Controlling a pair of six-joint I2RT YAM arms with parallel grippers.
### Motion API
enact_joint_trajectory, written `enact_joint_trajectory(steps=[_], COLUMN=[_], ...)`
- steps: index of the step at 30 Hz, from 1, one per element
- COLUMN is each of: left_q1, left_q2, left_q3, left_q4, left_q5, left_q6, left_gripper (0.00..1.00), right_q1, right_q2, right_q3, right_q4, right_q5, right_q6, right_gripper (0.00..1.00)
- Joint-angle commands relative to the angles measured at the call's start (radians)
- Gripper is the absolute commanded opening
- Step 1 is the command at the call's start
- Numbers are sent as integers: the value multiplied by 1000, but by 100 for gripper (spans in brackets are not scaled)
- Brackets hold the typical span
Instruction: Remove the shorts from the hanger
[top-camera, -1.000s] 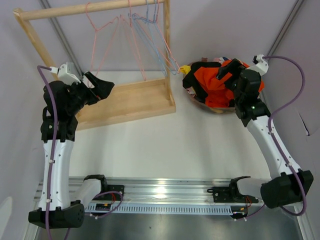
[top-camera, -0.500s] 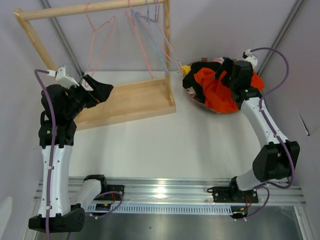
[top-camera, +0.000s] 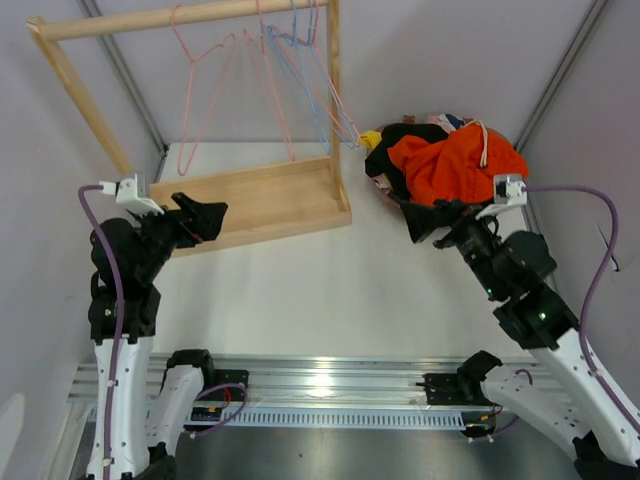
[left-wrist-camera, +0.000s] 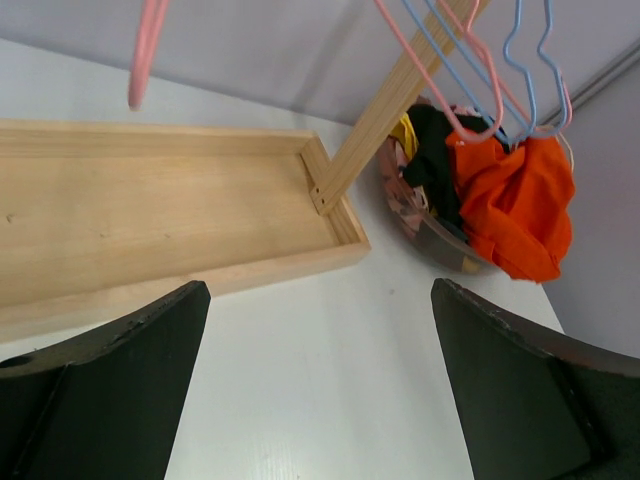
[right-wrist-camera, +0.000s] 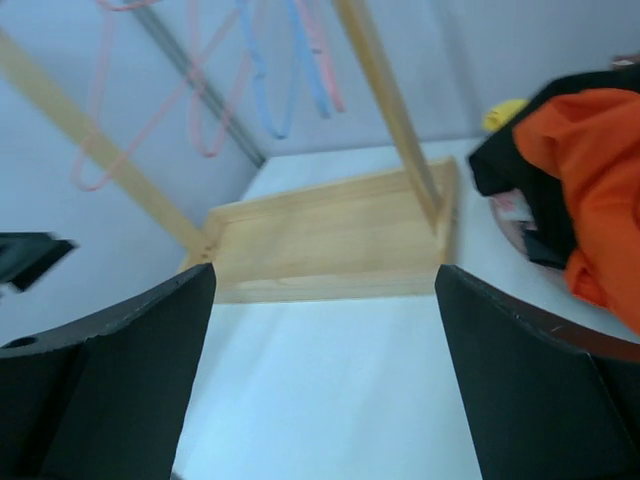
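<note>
Both arms cut off at bottom edge. Left gripper (top-camera: 203, 216) jaws wide apart, empty, by the rack (top-camera: 270, 200) base; right gripper (top-camera: 428, 220) same, just short of the basket (top-camera: 394, 203). We see shorts (top-camera: 452, 165) heaped there, orange topmost, the rest mostly buried.

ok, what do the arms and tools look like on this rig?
Both alike: the left arm and right arm have white link shells with black joint housings. A purple cable loops along each, and a small white camera block sits at each wrist. Left tool and right tool are matte black, with broad wedge-shaped fingers.
</note>
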Motion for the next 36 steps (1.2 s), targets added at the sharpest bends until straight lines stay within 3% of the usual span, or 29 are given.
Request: enact_joint_trajectory(steps=[1,6,12,18,36], left_q1=[-1,-4,-3,-15,-113], left_q2=[-125,-289,-320,-297,-271], left_q3=[-130,-228,-198,-153,-95], left_q4=[119,89,-5,0,-38], left_q5=[69,14,-146,-122,-306], left_q6=[20,31,86,106,247], left_gripper=[99,99,95,96,99], right_q1=[55,86,84,84,84], right_q2=[-101,-346,-521,-509,-503], right_q3=[-70,-194,-251,-159,-88], right_q4=[-31,-14,-65,-151,-207], right_q5=[-108,-133,-46,-23,0], right_q6=[28,39,-5,-60,-159], right_gripper=[99,99,99,99,99])
